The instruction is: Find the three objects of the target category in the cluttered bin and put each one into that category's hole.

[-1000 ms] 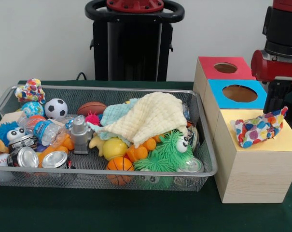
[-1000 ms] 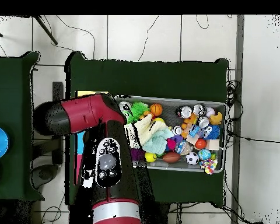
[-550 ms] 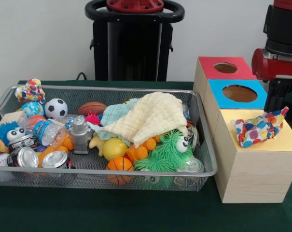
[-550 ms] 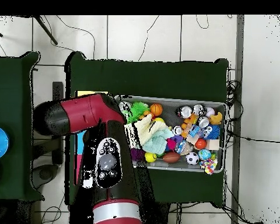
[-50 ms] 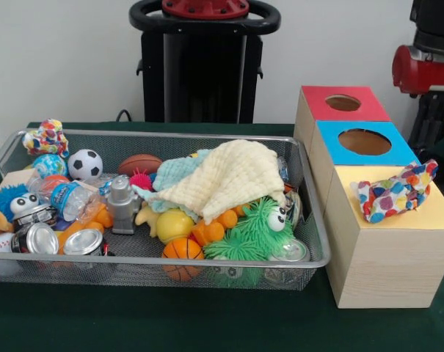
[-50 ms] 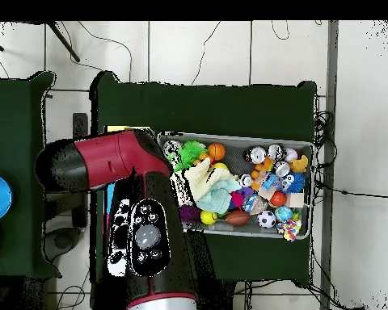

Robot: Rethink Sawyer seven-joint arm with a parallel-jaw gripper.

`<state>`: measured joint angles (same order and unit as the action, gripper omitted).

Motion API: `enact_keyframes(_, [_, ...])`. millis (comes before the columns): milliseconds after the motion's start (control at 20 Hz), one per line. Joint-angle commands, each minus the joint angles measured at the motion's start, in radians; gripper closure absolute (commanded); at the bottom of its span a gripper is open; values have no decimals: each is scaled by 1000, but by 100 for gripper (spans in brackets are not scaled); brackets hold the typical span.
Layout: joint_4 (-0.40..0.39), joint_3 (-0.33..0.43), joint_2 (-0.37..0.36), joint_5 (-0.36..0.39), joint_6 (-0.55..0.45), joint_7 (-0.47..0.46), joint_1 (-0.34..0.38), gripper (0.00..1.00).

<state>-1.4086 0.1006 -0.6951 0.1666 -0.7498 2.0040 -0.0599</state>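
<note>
Partly, arm (image 6: 116, 161) hides boxes (image 5: 383, 213).

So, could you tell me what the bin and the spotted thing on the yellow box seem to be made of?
The bin looks like silver metal wire mesh: see-through grid walls, shiny rim. The spotted thing looks like soft printed cloth, crumpled and folded; probably fabric.

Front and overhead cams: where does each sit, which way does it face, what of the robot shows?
Front view: across the table, looking down at a slant, facing the mesh bin and three boxes; the arm shows at the right edge, its gripper partly in view.
Overhead view: above, looking straight down on the bin; the red and black arm covers the boxes.
Shared: bin, yellow cloth, green table.
</note>
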Motion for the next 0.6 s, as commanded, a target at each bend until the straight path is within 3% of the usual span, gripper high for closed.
enact_keyframes(50, [-97, 102, 0, -5, -107, -97, 52, 100])
enact_keyframes(250, [-56, 101, 29, 73, -56, -152, 52, 100])
enact_keyframes(600, [-7, 137, 92, 116, 16, -185, 78, 100])
